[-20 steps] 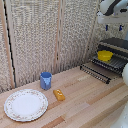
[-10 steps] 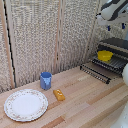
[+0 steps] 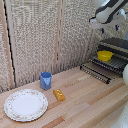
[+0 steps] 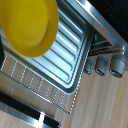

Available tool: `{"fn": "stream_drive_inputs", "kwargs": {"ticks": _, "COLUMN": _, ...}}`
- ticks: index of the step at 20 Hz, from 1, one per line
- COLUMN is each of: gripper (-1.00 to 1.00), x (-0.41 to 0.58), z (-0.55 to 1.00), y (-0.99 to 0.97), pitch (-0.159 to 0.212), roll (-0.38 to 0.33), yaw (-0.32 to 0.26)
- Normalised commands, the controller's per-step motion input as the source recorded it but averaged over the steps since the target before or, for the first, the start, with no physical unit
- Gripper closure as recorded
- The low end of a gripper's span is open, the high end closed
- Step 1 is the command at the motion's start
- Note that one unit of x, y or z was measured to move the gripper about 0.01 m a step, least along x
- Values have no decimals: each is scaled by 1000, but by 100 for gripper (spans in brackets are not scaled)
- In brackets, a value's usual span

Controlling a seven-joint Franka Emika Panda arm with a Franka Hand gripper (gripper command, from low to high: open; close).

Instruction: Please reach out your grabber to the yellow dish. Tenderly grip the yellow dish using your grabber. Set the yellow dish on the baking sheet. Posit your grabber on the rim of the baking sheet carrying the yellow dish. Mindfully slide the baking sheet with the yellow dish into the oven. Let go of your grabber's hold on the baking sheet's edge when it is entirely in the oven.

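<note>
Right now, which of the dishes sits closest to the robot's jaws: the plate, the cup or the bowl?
The yellow bowl, resting on the baking sheet at the oven. The white patterned plate and blue cup stand far off across the wooden table.

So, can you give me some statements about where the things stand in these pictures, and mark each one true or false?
1. The yellow dish sits on the baking sheet. True.
2. The blue cup stands on the white patterned plate. False: it stands on the wooden table, beside the plate.
3. The grabber hangs above the dish, without touching it. True.
4. The small orange-yellow item lies inside the oven. False: it lies on the table, near the cup.
5. The oven door is closed. False: it is dropped open.
</note>
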Motion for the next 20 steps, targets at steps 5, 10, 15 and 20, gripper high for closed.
{"fn": "stream_drive_inputs", "kwargs": {"ticks": 5, "gripper": -100, "x": -164, "z": -214, "y": 0, "pitch": 246, "roll": -256, "yaw": 221}}
{"fn": "stream_drive_inputs", "kwargs": {"ticks": 10, "gripper": -100, "x": -173, "z": -203, "y": 0, "pitch": 254, "roll": -258, "yaw": 215}}
{"fn": "stream_drive_inputs", "kwargs": {"ticks": 15, "gripper": -100, "x": -171, "z": -199, "y": 0, "pitch": 255, "roll": -255, "yaw": 216}}
{"fn": "stream_drive_inputs", "kwargs": {"ticks": 20, "gripper": -100, "x": -136, "z": -136, "y": 46, "pitch": 257, "roll": -225, "yaw": 220}}
